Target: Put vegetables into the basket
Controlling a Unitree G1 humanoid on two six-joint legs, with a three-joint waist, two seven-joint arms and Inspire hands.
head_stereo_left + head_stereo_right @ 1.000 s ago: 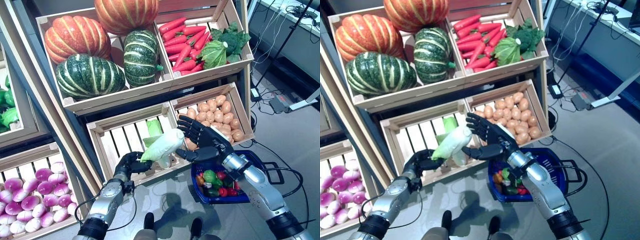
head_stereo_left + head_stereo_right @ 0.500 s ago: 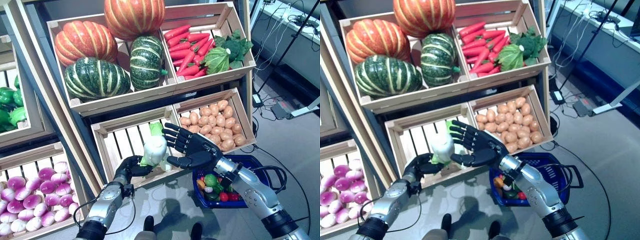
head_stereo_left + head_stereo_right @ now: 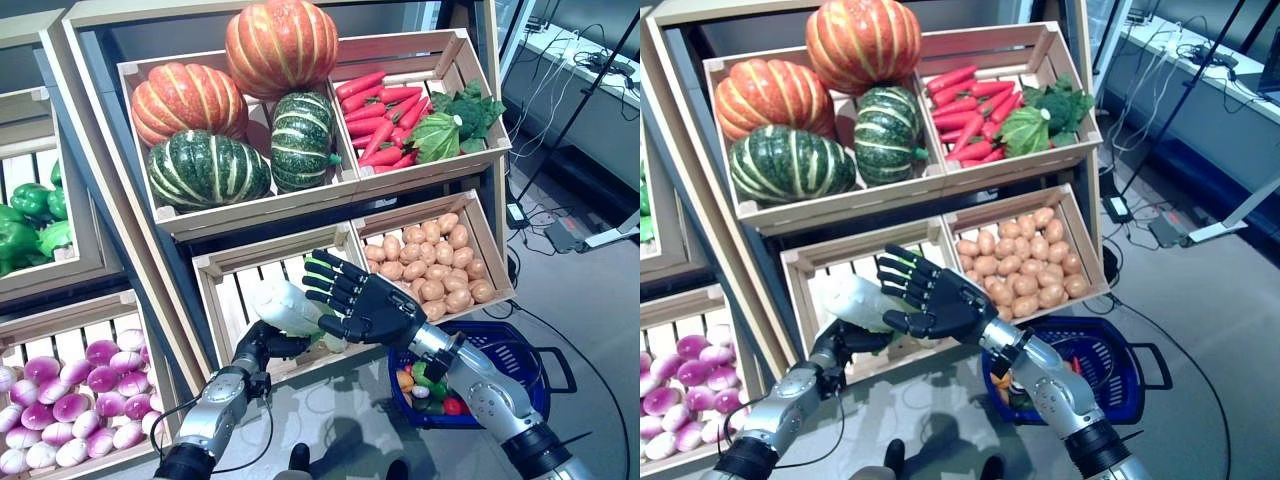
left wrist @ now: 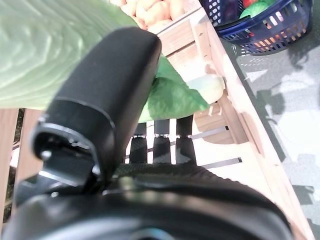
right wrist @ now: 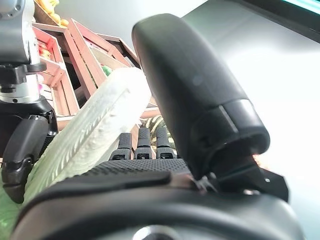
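Observation:
My left hand (image 3: 262, 343) is shut on a pale green cabbage (image 3: 285, 305) and holds it up in front of the slatted lower crate. In the left wrist view the thumb (image 4: 105, 100) lies across the cabbage's leaves (image 4: 50, 45). My right hand (image 3: 375, 310) is open with straight, spread fingers, its palm right beside the cabbage's right end. The right wrist view shows the cabbage (image 5: 95, 135) just past its thumb (image 5: 190, 85). The blue basket (image 3: 497, 326) stands on the floor at the lower right, with small green, red and orange vegetables (image 3: 430, 385) in it.
A wooden stand of crates (image 3: 330, 195) fills the back and left. The slatted crate (image 3: 230, 300) is right behind the hands. A crate front edge (image 4: 220, 85) runs close under the cabbage. Cables and a stand's foot (image 3: 560, 215) lie on the grey floor to the right.
The camera has shifted. The cabbage has swung from pointing up-right to pointing left. My right hand has moved left, away from the basket, up against the cabbage.

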